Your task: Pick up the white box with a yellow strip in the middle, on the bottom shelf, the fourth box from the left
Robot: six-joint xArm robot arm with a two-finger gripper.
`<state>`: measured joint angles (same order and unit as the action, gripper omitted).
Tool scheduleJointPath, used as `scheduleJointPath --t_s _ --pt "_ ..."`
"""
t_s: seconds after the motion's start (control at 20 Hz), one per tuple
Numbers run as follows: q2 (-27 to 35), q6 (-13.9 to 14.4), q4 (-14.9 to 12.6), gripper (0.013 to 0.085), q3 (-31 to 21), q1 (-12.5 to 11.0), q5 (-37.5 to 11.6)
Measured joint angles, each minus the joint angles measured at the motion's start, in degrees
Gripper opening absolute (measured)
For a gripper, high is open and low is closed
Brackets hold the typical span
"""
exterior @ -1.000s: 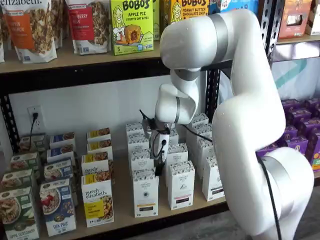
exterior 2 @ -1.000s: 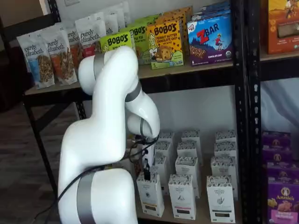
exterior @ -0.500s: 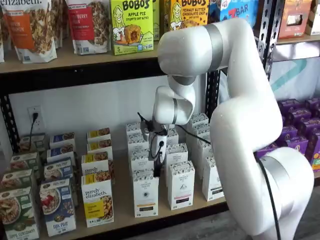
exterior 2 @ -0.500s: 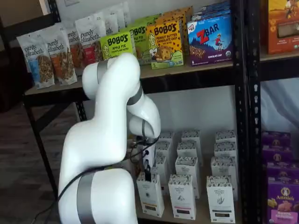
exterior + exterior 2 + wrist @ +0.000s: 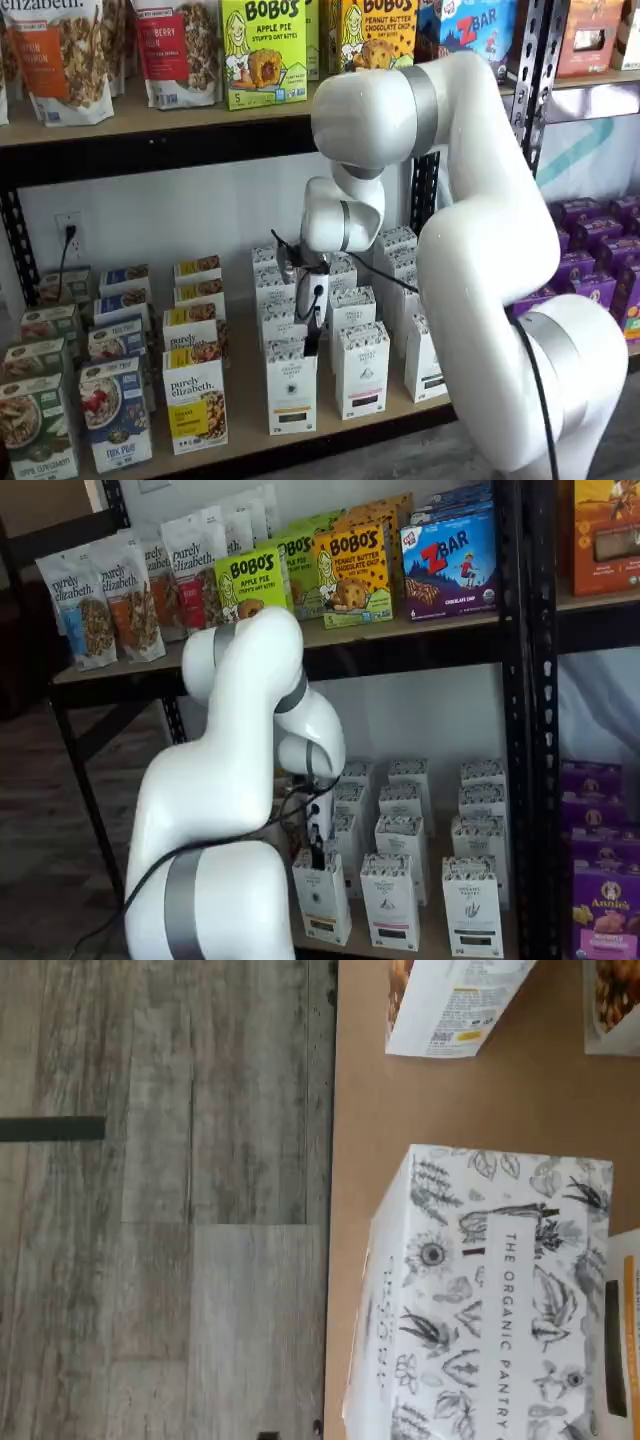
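Observation:
The white box [image 5: 291,388] stands at the front of the bottom shelf [image 5: 245,425], also seen as box [image 5: 322,898] in both shelf views. From the wrist view I look down on its speckled botanical top [image 5: 480,1290], close to the shelf board's [image 5: 365,1090] front edge. My gripper [image 5: 313,338] hangs just above and slightly behind that box, with its black fingers [image 5: 316,854] side-on and a cable beside them. Nothing sits between the fingers, and the box rests on the board untouched.
Like white cartons [image 5: 362,370] stand in rows behind and to the right. A purely elizabeth box [image 5: 195,400] stands to the left. The black rack post [image 5: 425,190] and upper shelf [image 5: 150,125] lie close to my arm. Grey plank floor [image 5: 160,1200] lies beyond the shelf edge.
My arm's upper links have swung a little left and lower. The gripper is still over the front white box. No box has moved.

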<state>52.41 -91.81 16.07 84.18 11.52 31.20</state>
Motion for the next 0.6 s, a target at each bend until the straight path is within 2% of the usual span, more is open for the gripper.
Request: scheduleJointPath --t_s 0.6 --pt "5.28 2.43 -3.16 0.0850 6.52 -0.46 2.07"
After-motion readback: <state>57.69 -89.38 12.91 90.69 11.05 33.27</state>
